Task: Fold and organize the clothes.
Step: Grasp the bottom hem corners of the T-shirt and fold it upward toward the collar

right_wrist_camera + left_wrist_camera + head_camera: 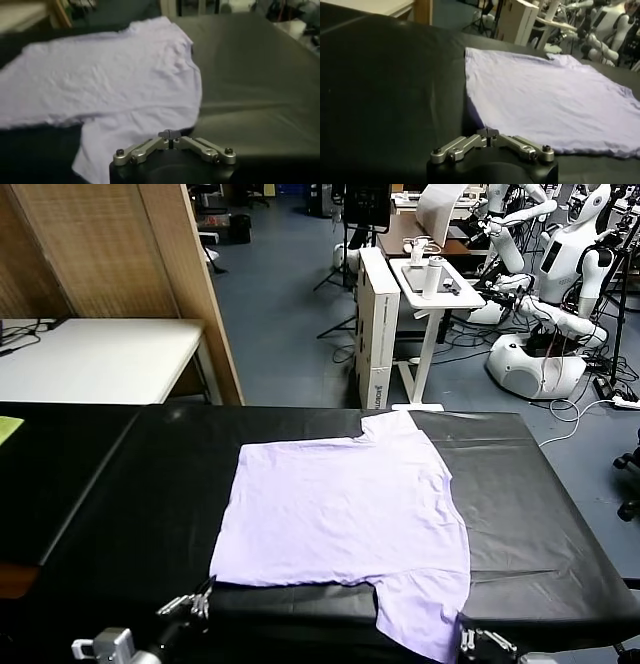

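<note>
Head view: my left gripper (190, 604) sits low at the near edge of the black table (120, 484), at the T-shirt's near left corner, its fingers nearly closed and pinching the cloth. The lavender T-shirt (340, 509) lies flat across the middle (plain side up, lightly wrinkled), one sleeve hanging over the near edge. My right gripper (485, 644) waits beside that sleeve, fingers likewise nearly closed and pinching the cloth
</note>
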`<action>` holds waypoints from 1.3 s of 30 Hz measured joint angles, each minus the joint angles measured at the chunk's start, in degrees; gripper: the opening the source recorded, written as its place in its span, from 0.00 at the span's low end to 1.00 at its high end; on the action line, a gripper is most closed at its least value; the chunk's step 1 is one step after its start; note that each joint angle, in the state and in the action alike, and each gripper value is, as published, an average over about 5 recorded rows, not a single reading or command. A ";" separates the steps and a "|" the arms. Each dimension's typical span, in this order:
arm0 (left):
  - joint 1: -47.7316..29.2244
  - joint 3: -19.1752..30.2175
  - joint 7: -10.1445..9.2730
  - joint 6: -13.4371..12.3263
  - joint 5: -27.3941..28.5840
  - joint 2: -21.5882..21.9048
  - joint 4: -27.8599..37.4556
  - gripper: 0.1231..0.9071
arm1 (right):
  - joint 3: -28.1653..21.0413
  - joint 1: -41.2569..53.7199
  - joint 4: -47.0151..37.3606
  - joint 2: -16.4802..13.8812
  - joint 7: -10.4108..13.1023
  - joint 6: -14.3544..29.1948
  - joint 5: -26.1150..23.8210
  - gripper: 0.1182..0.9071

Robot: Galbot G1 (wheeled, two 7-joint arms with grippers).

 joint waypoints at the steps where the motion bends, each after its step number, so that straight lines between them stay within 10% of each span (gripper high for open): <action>1: -0.57 0.08 0.02 -0.08 0.00 -0.14 0.15 0.03 | -0.18 1.34 -0.61 -0.47 -0.02 0.34 0.49 0.03; 16: -13.16 2.62 0.22 -0.17 2.29 -3.08 5.39 0.03 | -4.96 22.64 -16.79 -5.28 -0.75 3.94 3.78 0.03; 39: -22.44 4.83 0.74 -0.29 4.23 -1.30 14.94 0.03 | -10.43 34.51 -31.33 -3.65 -1.45 4.89 0.67 0.03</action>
